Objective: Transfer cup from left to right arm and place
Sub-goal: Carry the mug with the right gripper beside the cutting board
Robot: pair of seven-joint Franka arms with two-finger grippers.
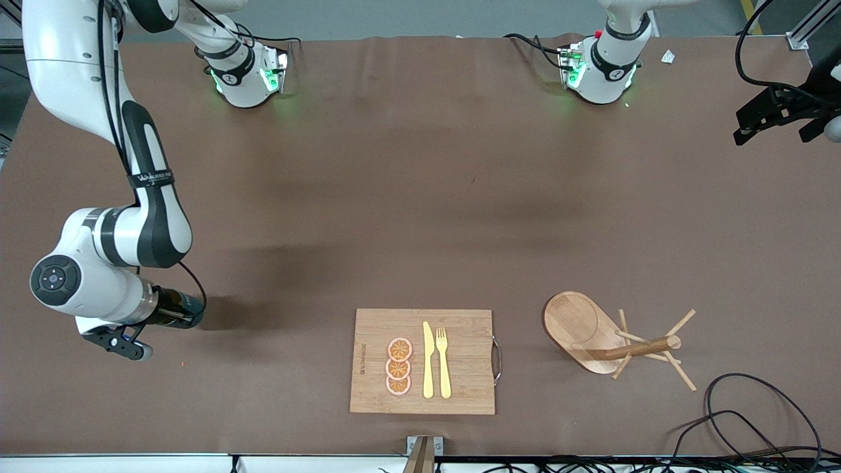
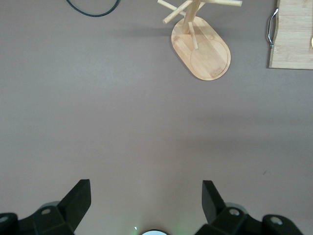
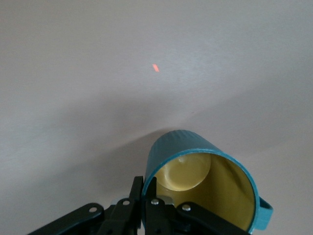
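Note:
The cup (image 1: 182, 311) is dark teal with a mustard-yellow inside. It is held upright low over the bare table at the right arm's end. In the right wrist view the cup (image 3: 188, 144) shows its open mouth and its small handle (image 3: 264, 214). My right gripper (image 1: 161, 307) is shut on the cup's rim, with one finger inside and one outside (image 3: 149, 190). My left gripper (image 1: 782, 113) waits high over the left arm's end of the table. It is open and empty, with its fingertips (image 2: 80, 192) wide apart.
A wooden cutting board (image 1: 460, 378) near the front edge holds three orange slices (image 1: 399, 366), a yellow knife (image 1: 428, 360) and a fork (image 1: 443, 361). A wooden mug tree (image 1: 611, 338) on an oval base stands beside it toward the left arm's end, also seen in the left wrist view (image 2: 201, 46). Black cables (image 1: 755, 420) lie at the corner.

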